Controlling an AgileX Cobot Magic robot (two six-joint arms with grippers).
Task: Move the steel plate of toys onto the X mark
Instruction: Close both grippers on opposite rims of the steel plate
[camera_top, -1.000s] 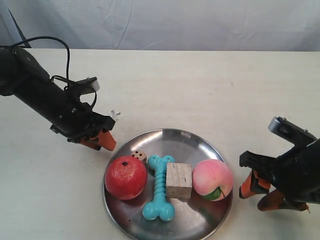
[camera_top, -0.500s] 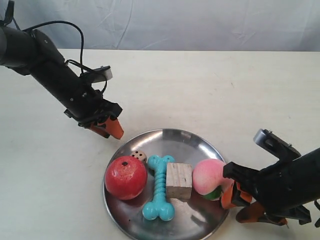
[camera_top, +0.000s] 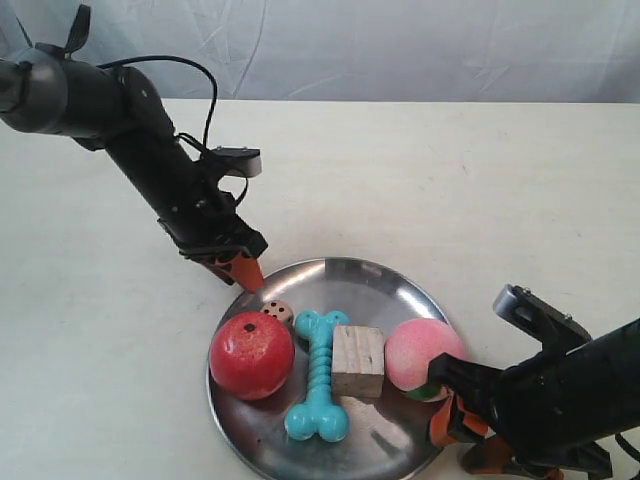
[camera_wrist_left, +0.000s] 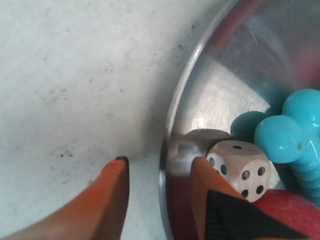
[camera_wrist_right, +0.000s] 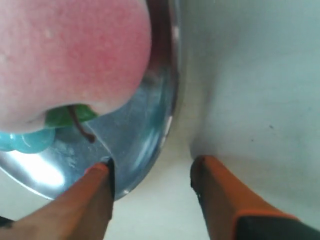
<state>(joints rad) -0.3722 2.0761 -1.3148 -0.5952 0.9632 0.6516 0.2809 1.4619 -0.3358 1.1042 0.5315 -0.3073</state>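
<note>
The steel plate (camera_top: 372, 288) lies near the table's front and holds a red apple (camera_top: 251, 354), a spotted die (camera_top: 279, 311), a turquoise bone (camera_top: 319, 388), a wooden cube (camera_top: 358, 361) and a pink peach (camera_top: 424, 358). My left gripper (camera_top: 247, 275) is open astride the plate's rim (camera_wrist_left: 172, 125). One finger is over the table and the other stands inside the plate beside the die (camera_wrist_left: 240, 167). My right gripper (camera_top: 465, 440) is open astride the opposite rim (camera_wrist_right: 167, 107), just below the peach (camera_wrist_right: 70, 55). The X mark is out of view.
The cream tabletop (camera_top: 420, 170) stretches behind the plate to a pale cloth backdrop (camera_top: 400, 50). A black cable (camera_top: 205, 95) loops over the left arm. The plate's near rim and the right gripper reach the exterior view's lower edge.
Both arms have closed in on the plate. The left gripper swung rightward to the rim by the die. The right gripper slid left to the rim by the peach. The plate has not moved.
</note>
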